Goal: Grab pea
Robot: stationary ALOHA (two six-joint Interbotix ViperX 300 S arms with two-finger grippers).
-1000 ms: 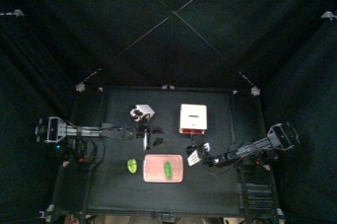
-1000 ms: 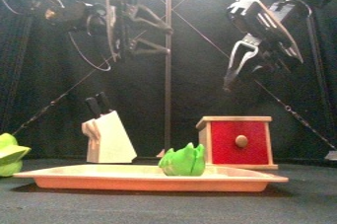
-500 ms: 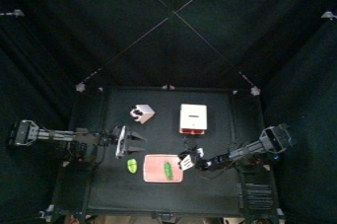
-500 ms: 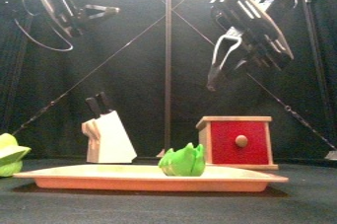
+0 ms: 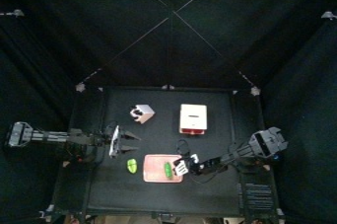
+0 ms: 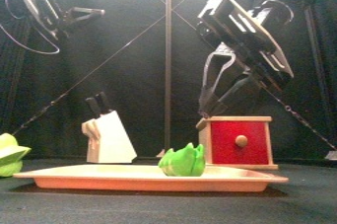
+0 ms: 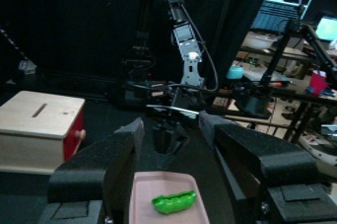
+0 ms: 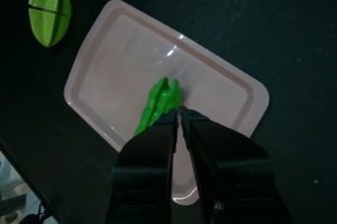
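Observation:
The pea (image 8: 160,104) is a mid-green pod lying on the pink tray (image 8: 118,55). It also shows in the top view (image 5: 171,171), the front view (image 6: 183,159) and the left wrist view (image 7: 174,202). My right gripper (image 8: 182,121) hangs just above the tray with its tips beside the pea's near end; its jaws stand almost together with only a thin slit, holding nothing. It shows over the tray's right side in the top view (image 5: 186,163). My left gripper (image 5: 124,141) is open and empty, left of the tray and facing it.
A shorter yellow-green item (image 5: 133,166) lies on the table just left of the tray. A white knife block (image 5: 138,115) and a red-fronted box (image 5: 195,117) stand behind the tray. Black curtains surround the table.
My right gripper has moved left and come down over the tray toward the pea. My left arm drew back to the left and is still moving.

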